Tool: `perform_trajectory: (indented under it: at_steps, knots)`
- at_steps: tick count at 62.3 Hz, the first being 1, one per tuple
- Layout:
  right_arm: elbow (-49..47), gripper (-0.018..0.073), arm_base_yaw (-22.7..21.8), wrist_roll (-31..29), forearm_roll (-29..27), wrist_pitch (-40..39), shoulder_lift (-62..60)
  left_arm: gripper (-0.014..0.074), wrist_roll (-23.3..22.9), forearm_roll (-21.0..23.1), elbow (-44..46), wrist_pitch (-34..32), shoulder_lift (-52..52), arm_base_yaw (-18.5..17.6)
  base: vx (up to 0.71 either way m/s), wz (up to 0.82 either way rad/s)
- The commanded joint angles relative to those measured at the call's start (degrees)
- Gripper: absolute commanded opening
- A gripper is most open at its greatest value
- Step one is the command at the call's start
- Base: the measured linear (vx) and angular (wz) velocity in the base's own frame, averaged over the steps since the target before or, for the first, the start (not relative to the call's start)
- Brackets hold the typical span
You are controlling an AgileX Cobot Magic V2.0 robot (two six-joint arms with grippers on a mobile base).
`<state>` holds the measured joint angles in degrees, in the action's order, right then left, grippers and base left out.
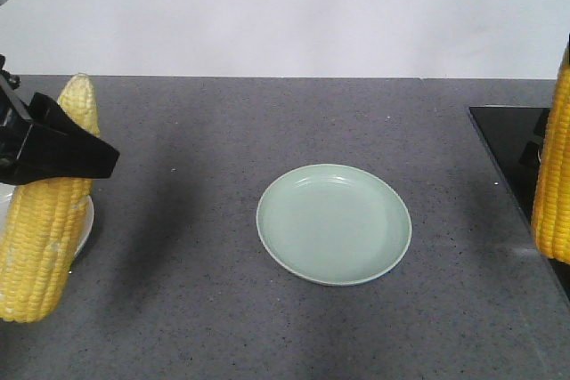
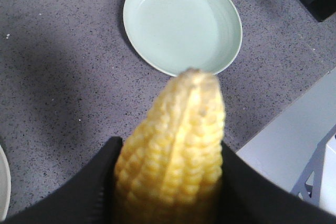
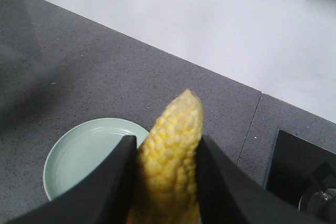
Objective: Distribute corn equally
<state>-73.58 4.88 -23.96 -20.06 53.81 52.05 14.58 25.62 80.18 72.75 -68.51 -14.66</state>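
So each arm is holding one corn cob up off the counter right now. At the left edge of the front view, the left gripper (image 1: 53,144) is pinching a cob (image 1: 46,220) around its upper part, jaws pressed against both sides of it. That cob is hanging nearly upright, leaning a little, pale tip pointing up and a little to the right. Behind its lower half a white plate (image 1: 85,224) is peeking out, mostly hidden. The left wrist view is showing the same thing up close: black fingers (image 2: 84,192) sitting on either side of the cob, tip pointing toward the green plate.

At the far right edge of the front view only a strip of the second cob (image 1: 554,175) is showing, and the right gripper itself isn't visible there. In the right wrist view the right gripper (image 3: 167,182) is clamping that cob between its two black fingers (image 3: 110,182), tip sticking out past them.

The pale green plate (image 1: 334,224) is sitting in the middle of the grey speckled countertop (image 1: 223,131), nothing on it. A black panel (image 1: 512,140) is lying at the right side of the counter.
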Motion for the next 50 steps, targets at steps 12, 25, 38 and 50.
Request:
perform_trajectory:
  at_steps: [12,25,38,50]
  knots:
    - [-1.4,-0.0004,-0.3,-0.4,-1.1,-4.3,-0.2,-0.0006,0.1,2.2,1.3,-2.6,1.5,-0.2,0.03,-0.01]
    - [-1.4,-0.0004,-0.3,-0.4,-1.1,-4.3,-0.2,-0.0006,0.1,2.2,1.3,-2.6,1.5,-0.2,0.02,-0.01]
    - [-1.4,-0.0004,-0.3,-0.4,-1.1,-4.2,-0.2,-0.0006,0.1,2.2,1.3,-2.6,1.5,-0.2,0.02,-0.01]
    - [-1.4,-0.0004,-0.3,-0.4,-1.1,-4.2,-0.2,-0.0006,0.1,2.2,1.3,-2.6,1.5,-0.2,0.02,-0.02]
